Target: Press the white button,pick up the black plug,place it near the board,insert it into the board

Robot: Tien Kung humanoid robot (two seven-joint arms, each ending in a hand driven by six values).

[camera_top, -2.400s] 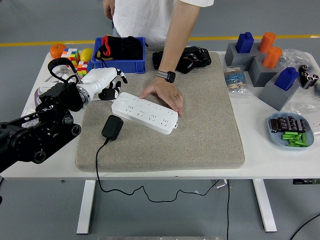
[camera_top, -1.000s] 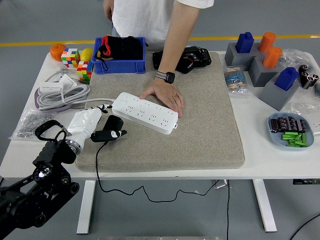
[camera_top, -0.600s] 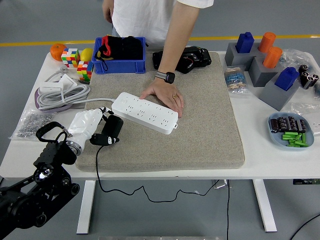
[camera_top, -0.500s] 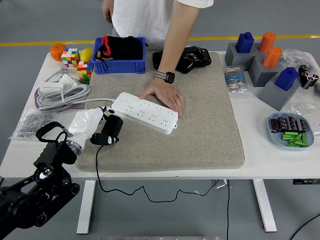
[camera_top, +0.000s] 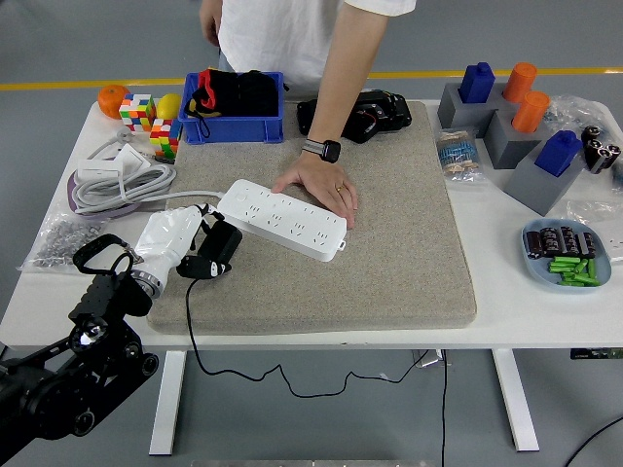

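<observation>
left hand (camera_top: 173,245): your white-gloved hand sits at the left edge of the grey mat (camera_top: 389,253), fingers wrapped around the black plug (camera_top: 219,249), gripping it.
black plug: held in your hand, tilted, just off the near-left end of the board (camera_top: 282,220); can't tell whether it touches the mat. Its black cable (camera_top: 190,336) runs down over the bench (camera_top: 506,316) front edge and hangs below.
board: white power strip lying diagonally on the mat, sockets up, left end towards your hand. Plug is close to it but not in any socket.
white button: too small to pick out on the board.
person's hand (camera_top: 321,187): flat on the far edge of the board, pinning it. Watch (camera_top: 324,149) on the wrist.
right hand: out of frame.
left of mat: coiled white cable and adapter (camera_top: 115,180), colour cubes (camera_top: 148,122), an orange (camera_top: 113,97).
far side: blue bin (camera_top: 234,125) with black item inside, black bag (camera_top: 362,115) beside it.
right side: grey blocks with blue and orange pegs (camera_top: 506,122), tray (camera_top: 567,255) with green parts.
</observation>
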